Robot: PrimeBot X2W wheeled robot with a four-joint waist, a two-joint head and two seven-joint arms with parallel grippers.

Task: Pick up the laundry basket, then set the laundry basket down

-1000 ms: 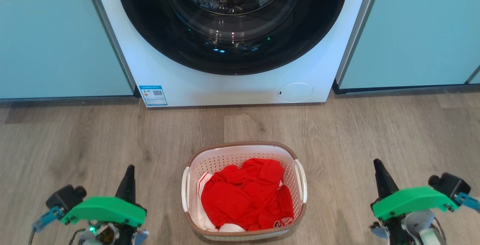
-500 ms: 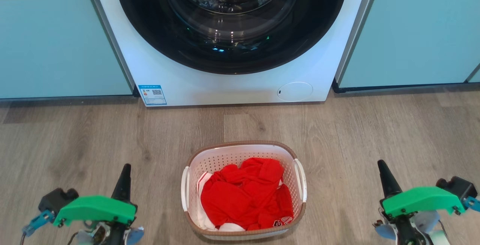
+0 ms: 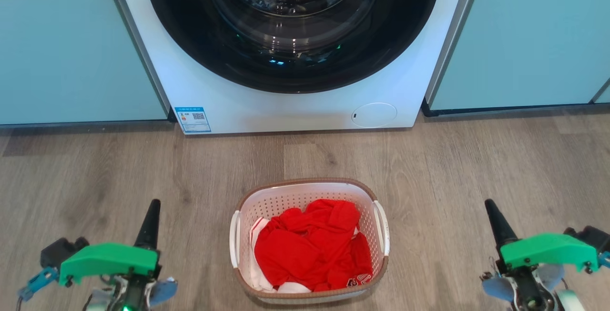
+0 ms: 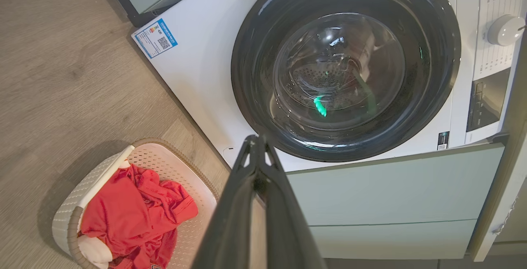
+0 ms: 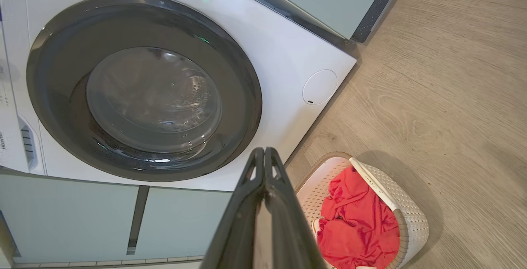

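The laundry basket (image 3: 286,196) stands on the wood floor in front of the washer, white and perforated with a brown rim and two white side handles, holding red clothes (image 3: 312,246). My left gripper (image 3: 151,206) is shut, off to the basket's left and clear of it; my right gripper (image 3: 491,206) is shut too, well off to its right. From the left wrist the basket (image 4: 177,166) lies at lower left beside that gripper (image 4: 256,139). The right wrist view has the basket (image 5: 411,215) at lower right beside that gripper (image 5: 263,151).
A white front-loading washer (image 3: 286,106) with a closed dark round door (image 3: 290,30) faces me behind the basket. Pale teal cabinets (image 3: 71,58) flank it on both sides. Bare wood floor (image 3: 452,173) lies between the basket and each gripper.
Both grippers have drifted outward, away from the basket, the left one leftward and the right one rightward. The basket has stayed in place.
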